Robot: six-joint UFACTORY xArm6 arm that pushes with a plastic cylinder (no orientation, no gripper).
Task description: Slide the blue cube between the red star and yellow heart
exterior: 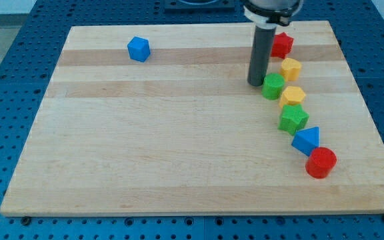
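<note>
The blue cube (139,49) sits near the board's top left, far from the other blocks. The red star (282,45) is at the top right, partly behind my rod. The yellow heart (290,69) lies just below it with a narrow gap between them. My tip (256,84) rests on the board just left of a green round block (273,87), close to or touching it. The tip is left of and below the yellow heart, and far to the right of the blue cube.
Below the green round block, a curved line of blocks runs down the right side: a yellow hexagon (293,96), a green star (293,119), a blue triangle (307,141) and a red cylinder (321,163). The wooden board (165,147) lies on a blue perforated table.
</note>
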